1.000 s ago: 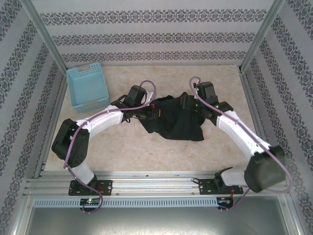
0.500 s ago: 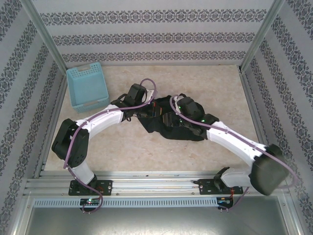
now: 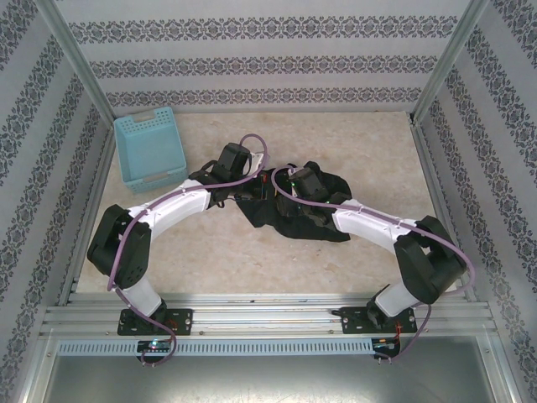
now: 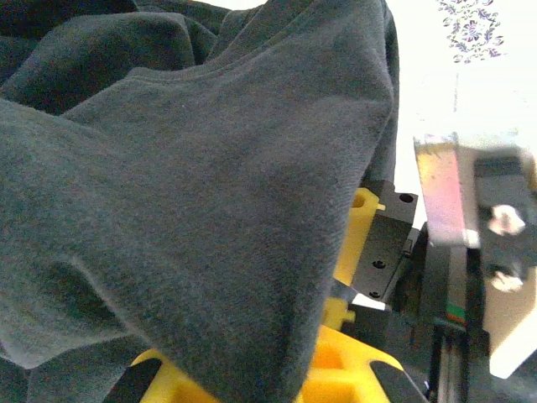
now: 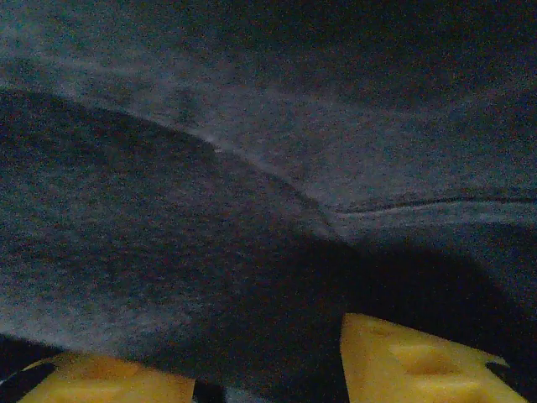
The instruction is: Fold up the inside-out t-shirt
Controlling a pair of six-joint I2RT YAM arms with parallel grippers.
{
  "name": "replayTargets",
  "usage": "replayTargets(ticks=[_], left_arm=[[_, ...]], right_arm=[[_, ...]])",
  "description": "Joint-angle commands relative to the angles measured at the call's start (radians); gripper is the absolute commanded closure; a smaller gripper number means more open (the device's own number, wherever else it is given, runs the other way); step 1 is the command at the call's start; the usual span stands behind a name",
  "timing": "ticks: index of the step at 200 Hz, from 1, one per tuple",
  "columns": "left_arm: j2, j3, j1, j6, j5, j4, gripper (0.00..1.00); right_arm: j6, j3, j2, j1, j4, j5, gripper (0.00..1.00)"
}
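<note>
We work the crumpled t-shirt [image 3: 262, 215] at the middle of the table [image 3: 252, 260].
Our left tool [image 3: 254, 190] is pinched together on a lifted fold that drapes over its fingers, which we judge anchors the cloth while the other side is sorted. Our right tool [image 5: 268, 378] noses into the fabric with its fingers apart and cloth lying across them, gripping nothing that we can see.
</note>
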Motion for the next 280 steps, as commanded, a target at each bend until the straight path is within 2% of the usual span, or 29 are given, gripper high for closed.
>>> replayTargets(ticks=[1, 21, 46, 91, 98, 118, 131, 155, 186, 228, 280], left_arm=[[-0.037, 0.02, 0.002, -0.002, 0.007, 0.018, 1.0], [-0.032, 0.025, 0.003, -0.002, 0.002, 0.019, 1.0], [-0.018, 0.052, 0.004, 0.014, -0.029, -0.013, 1.0], [0.128, 0.243, 0.04, 0.077, -0.13, -0.173, 1.0], [0.163, 0.286, 0.043, 0.09, -0.144, -0.211, 0.97], [0.244, 0.396, 0.043, 0.129, -0.167, -0.317, 0.88], [0.242, 0.403, 0.036, 0.141, -0.18, -0.337, 0.77], [0.139, 0.312, 0.005, 0.173, -0.233, -0.313, 0.56], [-0.047, 0.118, -0.026, 0.158, -0.286, -0.219, 0.41], [-0.161, -0.045, -0.115, 0.161, -0.299, -0.093, 0.38], [-0.09, -0.021, -0.163, 0.154, -0.293, -0.021, 0.39]], right_arm=[[-0.018, -0.003, 0.016, -0.009, 0.017, 0.095, 0.58], [-0.021, 0.007, 0.016, -0.014, 0.018, 0.065, 0.73], [-0.015, 0.014, -0.025, -0.009, -0.005, 0.028, 1.0], [0.04, -0.028, -0.251, -0.003, -0.031, -0.15, 1.0], [0.056, -0.036, -0.287, -0.006, -0.032, -0.17, 1.0], [0.114, -0.057, -0.361, -0.022, -0.032, -0.219, 1.0], [0.152, -0.074, -0.392, -0.04, -0.015, -0.248, 1.0], [0.209, -0.095, -0.421, -0.089, 0.022, -0.289, 1.0], [0.246, -0.099, -0.441, -0.147, 0.04, -0.33, 1.0], [0.245, -0.099, -0.465, -0.175, 0.022, -0.351, 1.0], [0.237, -0.108, -0.493, -0.16, 0.026, -0.38, 1.0]])
